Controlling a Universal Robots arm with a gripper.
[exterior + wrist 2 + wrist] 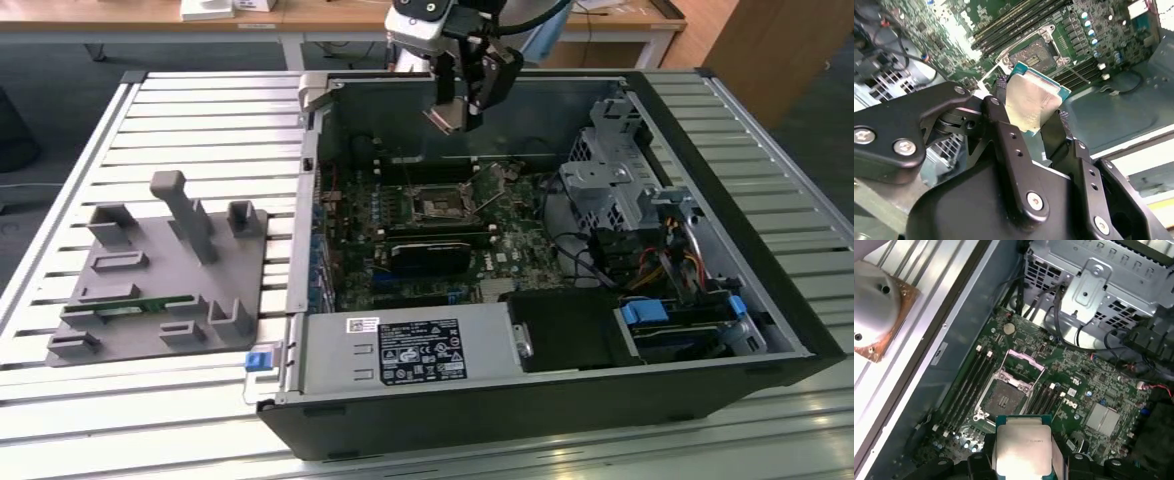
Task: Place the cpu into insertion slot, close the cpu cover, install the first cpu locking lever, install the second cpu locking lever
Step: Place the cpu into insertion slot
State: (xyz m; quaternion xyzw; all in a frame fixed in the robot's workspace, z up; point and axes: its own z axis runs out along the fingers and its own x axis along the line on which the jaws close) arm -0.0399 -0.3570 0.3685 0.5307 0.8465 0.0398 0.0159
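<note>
A ribbed metal table [160,110] carries an open black computer case [534,400] in the exterior view. Above the case hangs the gripper [461,110], with the cpu [447,120] nipped between its fingers, well above the insertion slot [438,203], whose detail is too small to read. In the second wrist view, matte black fingers [1004,130] clamp the silvery square cpu by opposite edges and hide its lower part. In the first wrist view the frame cuts off the cpu's lower edge, and the thin cpu cover [1026,359] stands raised beside the bare, dark insertion slot.
</note>
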